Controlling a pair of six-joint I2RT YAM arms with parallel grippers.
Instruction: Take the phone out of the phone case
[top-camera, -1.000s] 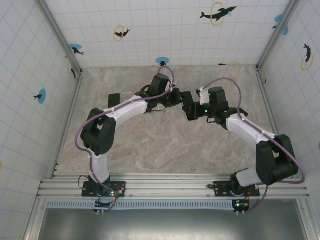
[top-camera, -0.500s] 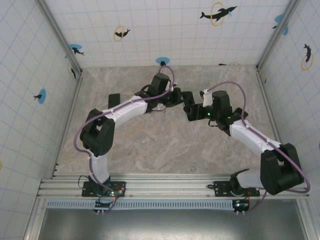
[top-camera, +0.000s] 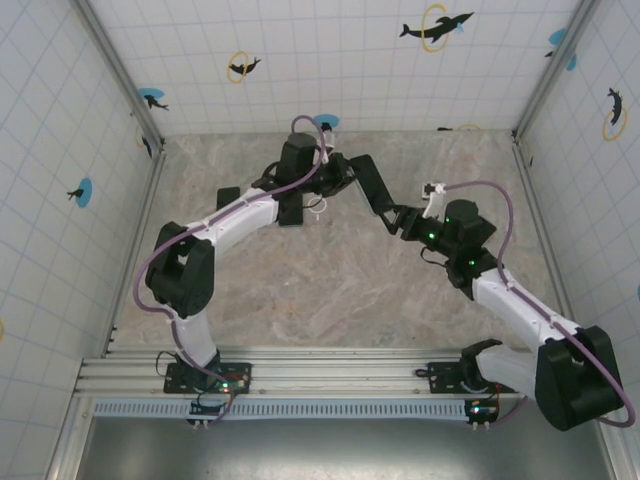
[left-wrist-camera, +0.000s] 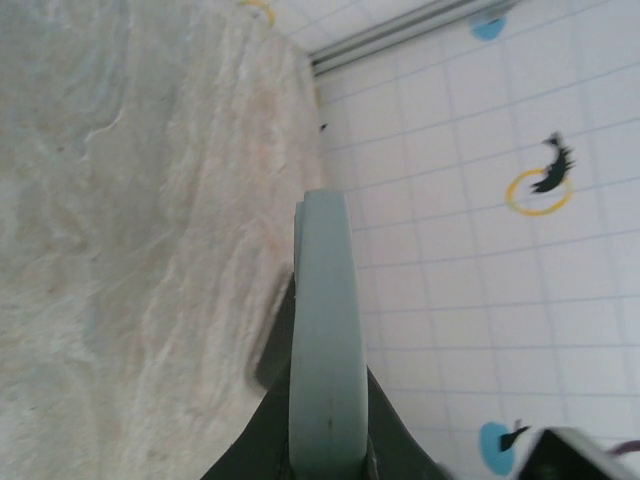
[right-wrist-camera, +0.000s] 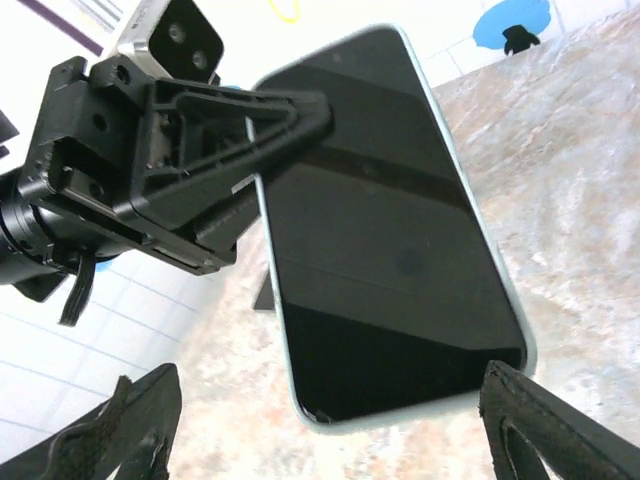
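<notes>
Nearest to us, the right fingers (right-wrist-camera: 130, 420) stand wide open. One dark tip is on each side of the low end of the flat phone with a dark screen and a pale green rim (right-wrist-camera: 385, 240). We see a gap between the left tip and the phone, so these fingers hold nothing.

The phone is up in the air, tilted, over the far middle part of the grey stone-look table (top-camera: 300, 290). From above it shows as a long dark slab (top-camera: 372, 190) that slants from one arm to the other.

A bit farther on, the black left fingers (right-wrist-camera: 250, 130) are shut tight on the phone. They pinch its upper left side, one on the front and one on the back. In the left wrist view we look along the thin green rim (left-wrist-camera: 325, 340), with the dark fingers (left-wrist-camera: 395, 455) pressed on both sides of it.

A small flat black thing (top-camera: 228, 197) lies on the table near the far left edge. We cannot tell what it is.
</notes>
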